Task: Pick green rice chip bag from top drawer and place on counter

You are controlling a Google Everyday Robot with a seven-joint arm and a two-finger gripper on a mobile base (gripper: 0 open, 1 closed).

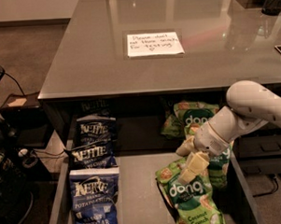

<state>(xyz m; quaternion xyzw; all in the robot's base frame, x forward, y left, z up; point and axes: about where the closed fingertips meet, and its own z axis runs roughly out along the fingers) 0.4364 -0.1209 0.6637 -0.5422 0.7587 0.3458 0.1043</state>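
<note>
Gripper (190, 164) low over the green rice chip bag (191, 198) in the top drawer (139, 188). It grasps nothing, and the arm (252, 104) partly hides neighbouring bags (197, 117).

Room inventory: carpeted office corner, dim warm light.
Grey-brown carpet (30, 48) runs back to a pale wall base (42, 8). At left, a black cable (15, 82) trails to a low dark stand (9, 110). At right is a dark cabinet front (268, 148). The gripper (192, 168) hangs low at right, above the top drawer (139, 188).
</note>
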